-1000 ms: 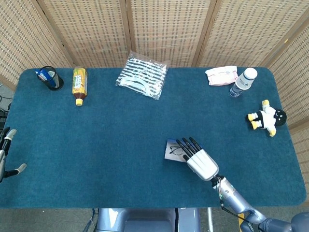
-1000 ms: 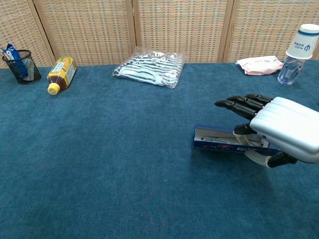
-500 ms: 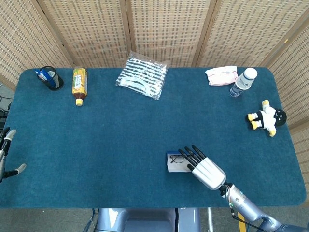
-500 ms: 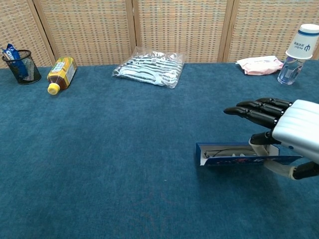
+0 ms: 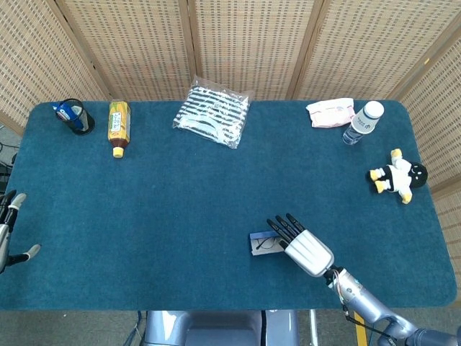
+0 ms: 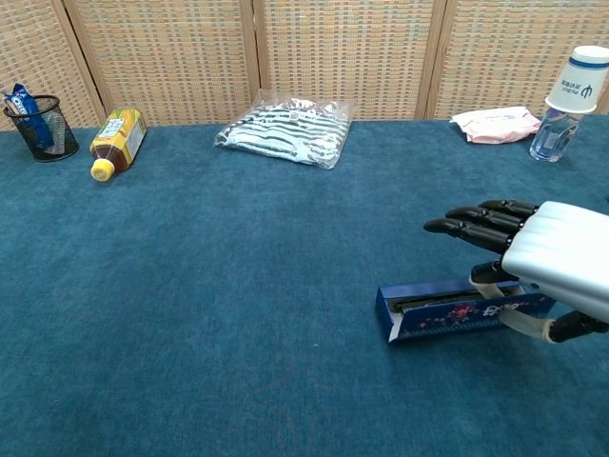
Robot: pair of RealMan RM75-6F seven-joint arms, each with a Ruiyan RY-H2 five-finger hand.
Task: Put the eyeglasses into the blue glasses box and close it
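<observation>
The flat blue cardboard glasses box (image 6: 461, 308) lies on the teal felt tabletop (image 5: 180, 209), toward six o'clock and a little right of centre. In the head view the thin dark-framed eyeglasses (image 5: 265, 244) show inside it, so the remaining step looks to be the closing. In the chest view the box's lid appears low but a dark gap along its far, upper edge suggests it is not fully shut.

The right hand (image 6: 533, 255) hovers over the box's right end with its black fingers (image 6: 471, 221) stretched out flat toward nine o'clock and pinching the box's lid between thumb and index finger. The left hand (image 5: 10, 227) waits at the tabletop's nine o'clock edge, fingers apart and empty as far as can be seen.

The box looks light and thin-walled, likely to skid on felt or buckle under a hard squeeze, and the glasses inside are fragile. A gentle flat press on the lid's top, near its free long edge, seems the safest contact.
</observation>
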